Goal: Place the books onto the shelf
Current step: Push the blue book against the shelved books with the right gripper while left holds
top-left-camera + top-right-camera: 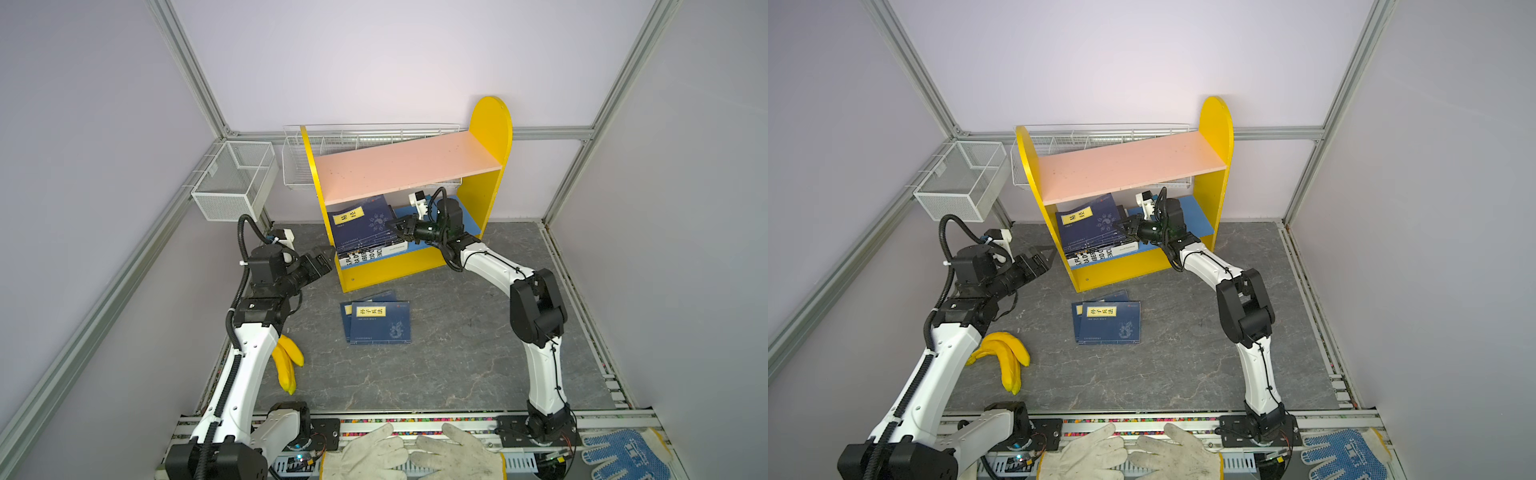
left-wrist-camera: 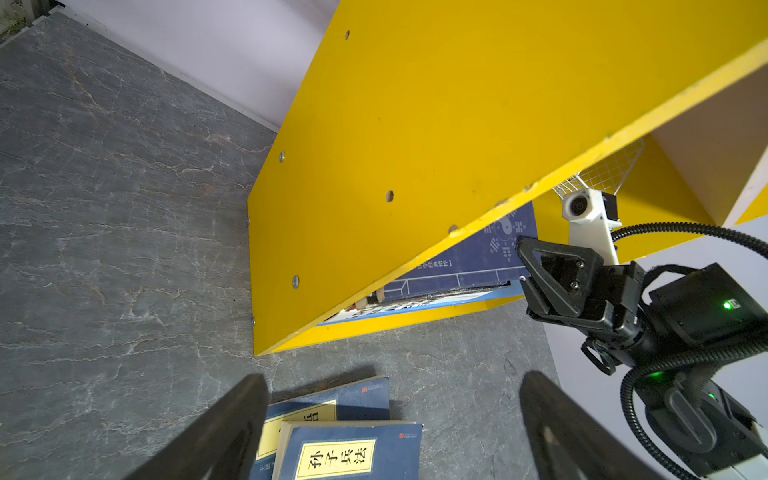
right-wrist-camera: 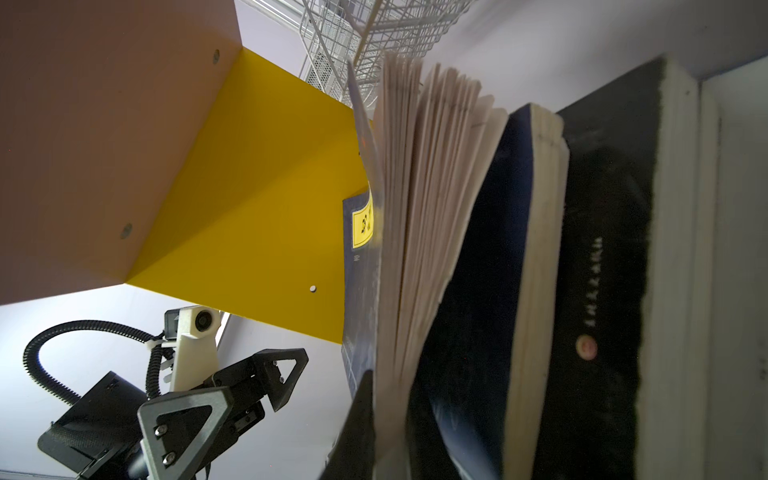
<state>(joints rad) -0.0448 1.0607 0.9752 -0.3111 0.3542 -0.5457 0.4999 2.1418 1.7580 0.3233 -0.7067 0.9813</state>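
Right gripper (image 1: pixel 394 227), closed on navy book (image 1: pixel 359 232) with fanned pages, yellow label.

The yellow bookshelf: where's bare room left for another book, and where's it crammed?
Bare: the whole pink upper board between the yellow sides, and the blue lower board at its right end, though the right arm reaches in there. Crowded: its left end, holding the stacked books.

Stacked books (image 1: pixel 361 232) fill the left of the shelf's (image 1: pixel 390 272) blue lower board (image 1: pixel 469 226); the right pincer (image 1: pixel 395 227) meets the top one's right edge. Two navy books (image 1: pixel 380 322) lie on the desk (image 1: pixel 457 353) nearer.
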